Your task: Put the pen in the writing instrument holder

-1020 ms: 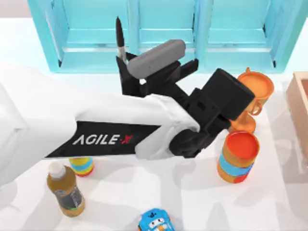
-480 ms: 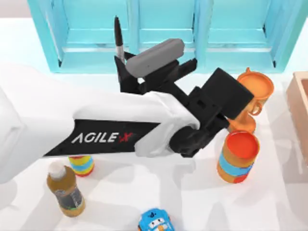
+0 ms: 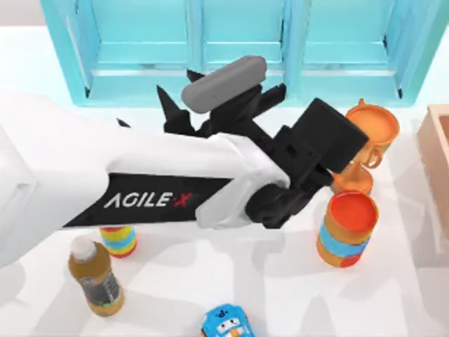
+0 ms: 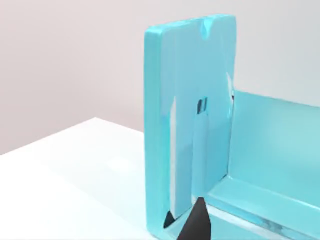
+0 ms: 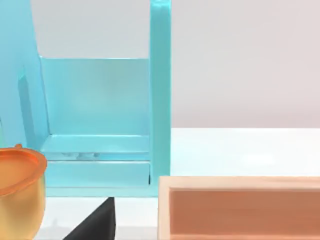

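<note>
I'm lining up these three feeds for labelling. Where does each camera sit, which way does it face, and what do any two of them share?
Top view: above the table, looking down on the left arm and its open left gripper by the turquoise shelf.
Left wrist view: on the left arm's wrist, facing the shelf's end panel; a dark fingertip shows.
Right wrist view: on the right arm's wrist, facing the shelf, the orange cup and the wooden box.
Shared: all three see the shelf.

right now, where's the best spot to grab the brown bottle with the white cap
Grip the bottle around its wide labelled body, level from the table's left side: it stands upright, cap small, striped cylinder close on its right. Left gripper hangs open by the teal shelf.
</note>
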`<state>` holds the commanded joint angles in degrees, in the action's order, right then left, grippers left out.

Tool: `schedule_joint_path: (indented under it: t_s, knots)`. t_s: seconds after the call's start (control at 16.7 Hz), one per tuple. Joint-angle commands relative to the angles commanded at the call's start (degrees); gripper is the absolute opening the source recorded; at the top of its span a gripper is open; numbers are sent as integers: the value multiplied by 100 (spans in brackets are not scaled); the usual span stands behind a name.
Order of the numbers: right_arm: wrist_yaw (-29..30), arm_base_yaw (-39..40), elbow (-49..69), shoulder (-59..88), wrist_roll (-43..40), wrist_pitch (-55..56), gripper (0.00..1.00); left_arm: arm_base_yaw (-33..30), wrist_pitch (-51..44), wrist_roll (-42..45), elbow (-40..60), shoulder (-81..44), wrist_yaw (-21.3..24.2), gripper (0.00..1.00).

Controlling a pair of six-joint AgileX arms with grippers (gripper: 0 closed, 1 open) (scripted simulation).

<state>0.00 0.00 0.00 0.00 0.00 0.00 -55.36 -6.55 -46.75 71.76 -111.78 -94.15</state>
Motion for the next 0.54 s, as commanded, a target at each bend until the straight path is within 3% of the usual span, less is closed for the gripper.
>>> schedule_joint_path:
  t_s: [0.18, 0.54]
  knots:
    - [0, 0, 0, 0, 0, 0, 100, 0, 0, 0, 0, 0, 0, 98]
    - [0, 0, 0, 0, 0, 0, 100, 0, 0, 0, 0, 0, 0, 100]
